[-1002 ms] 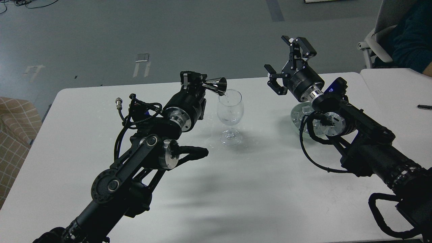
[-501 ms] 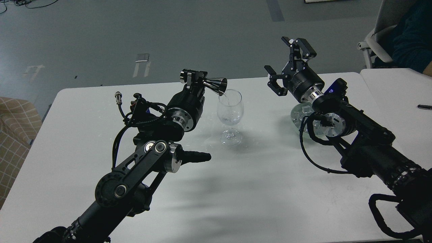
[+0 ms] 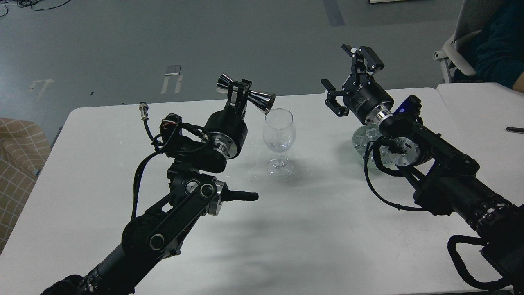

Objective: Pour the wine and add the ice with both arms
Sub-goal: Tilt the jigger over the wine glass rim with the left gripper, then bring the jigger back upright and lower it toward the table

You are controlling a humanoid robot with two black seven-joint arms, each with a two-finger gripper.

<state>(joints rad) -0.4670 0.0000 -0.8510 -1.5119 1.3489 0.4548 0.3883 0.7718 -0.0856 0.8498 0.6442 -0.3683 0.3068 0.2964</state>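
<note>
A clear stemmed wine glass (image 3: pixel 279 135) stands mid-table with a little colourless wine (image 3: pixel 279 144) at the bottom of its bowl. My left gripper (image 3: pixel 239 92) is shut on a shiny metal jigger (image 3: pixel 247 95), held on its side with its mouth tipped down just above the glass's left rim. No stream shows. My right gripper (image 3: pixel 348 78) is open and empty, raised above the table right of the glass. A clear bowl of ice cubes (image 3: pixel 366 137) sits under the right wrist, mostly hidden by the arm.
The white table (image 3: pixel 307 229) reaches from left to right; a second white table (image 3: pixel 483 110) with a black pen (image 3: pixel 514 130) adjoins at the right. A seated person and chair (image 3: pixel 487 41) are at the far right. A checked cushion (image 3: pixel 16 164) lies at the left.
My left wrist has rolled, lifting the jigger's back end up and left; the thin stream into the glass has stopped. The left elbow has shifted right. The right arm has barely moved.
</note>
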